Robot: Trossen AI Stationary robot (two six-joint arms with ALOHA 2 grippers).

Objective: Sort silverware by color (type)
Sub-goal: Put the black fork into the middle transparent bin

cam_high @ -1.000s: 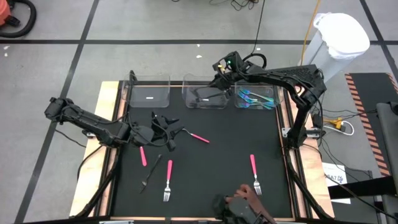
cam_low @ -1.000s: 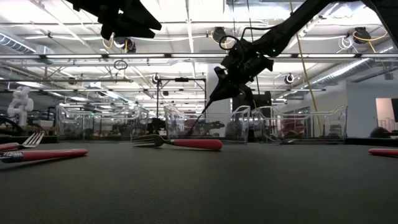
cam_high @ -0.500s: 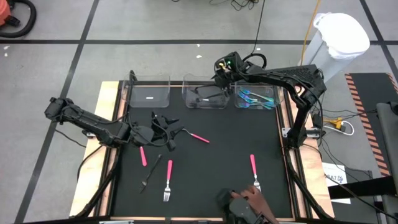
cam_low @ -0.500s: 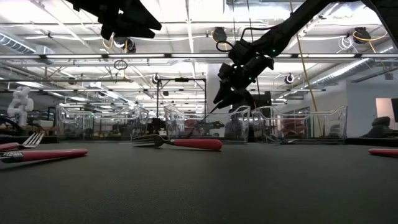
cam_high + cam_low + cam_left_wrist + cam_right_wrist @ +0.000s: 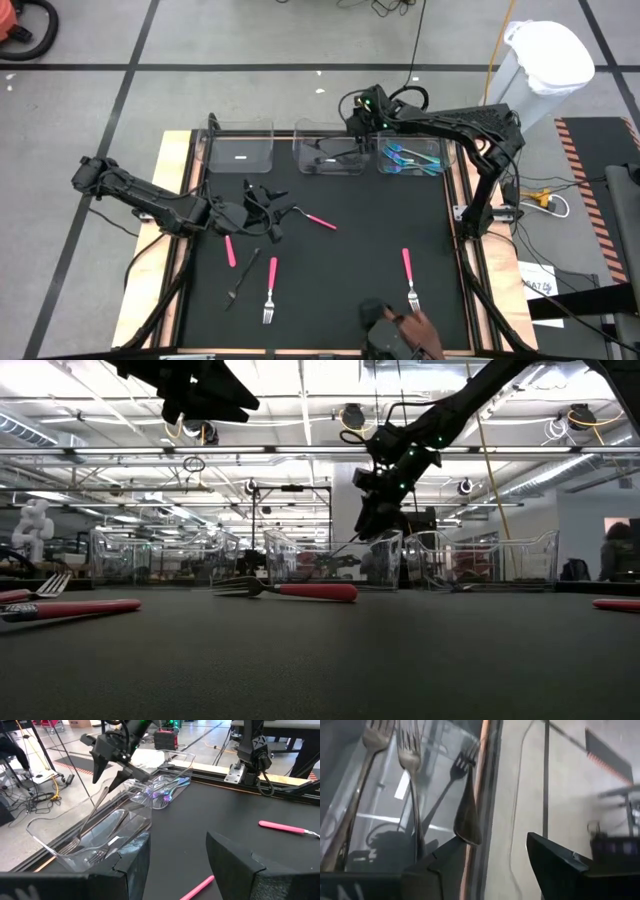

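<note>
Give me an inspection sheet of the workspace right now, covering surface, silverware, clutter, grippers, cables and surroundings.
Surface: black mat on a wood-edged table.
Job's things: pink-handled forks and a pink-handled piece loose on the mat; a black fork beside them; silver forks in the middle bin; teal pieces in the right bin; left bin holds no silverware that can be made out.
Clutter: nothing seen.
Grippers: right gripper open above the middle bin's rim; left gripper over the mat, holding nothing.
Cables: yellow cable on the floor behind the table.
Surroundings: white bag-lined bin; a person's hand at the near edge.
</note>
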